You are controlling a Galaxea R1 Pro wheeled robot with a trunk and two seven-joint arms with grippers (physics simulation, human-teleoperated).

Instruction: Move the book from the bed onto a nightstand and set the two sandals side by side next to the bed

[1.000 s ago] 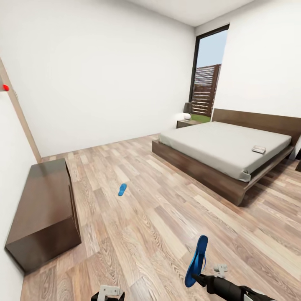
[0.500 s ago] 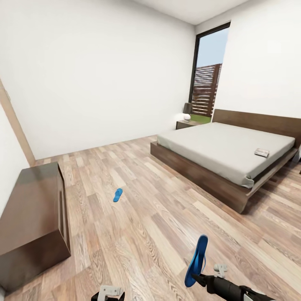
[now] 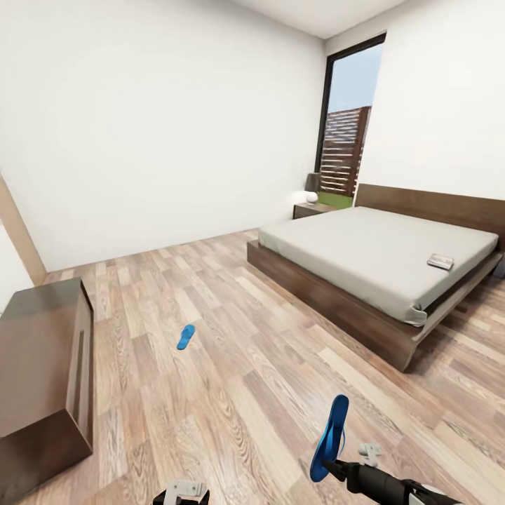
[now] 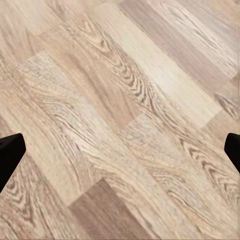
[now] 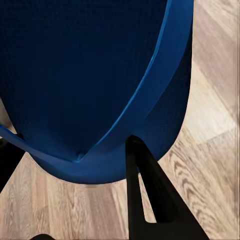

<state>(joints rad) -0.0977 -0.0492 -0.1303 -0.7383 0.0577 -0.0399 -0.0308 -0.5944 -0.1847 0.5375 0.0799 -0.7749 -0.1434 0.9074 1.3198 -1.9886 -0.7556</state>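
Note:
One blue sandal (image 3: 330, 436) stands upright in my right gripper (image 3: 334, 464), which is shut on its lower end; in the right wrist view the sandal (image 5: 95, 75) is very close, with a dark finger (image 5: 150, 195) against it. The other sandal (image 3: 185, 337) lies flat on the floor, left of centre. Far right, the book (image 3: 440, 261) rests on the bed (image 3: 365, 245) near its right edge. A nightstand (image 3: 311, 209) with a lamp stands beyond the bed by the window. My left gripper (image 3: 181, 489) hangs low and open over bare planks, its fingertips (image 4: 10, 156) wide apart.
A long low dark cabinet (image 3: 42, 365) runs along the left wall, with the tan door edge (image 3: 15, 228) behind it. A tall dark-framed window (image 3: 347, 126) fills the far corner. Open wood floor (image 3: 245, 365) lies between me, the loose sandal and the bed.
The whole head view has shifted: cabinet, door and floor sandal slid left in the picture, so the camera moved. Both arms and the held sandal keep their place in the view.

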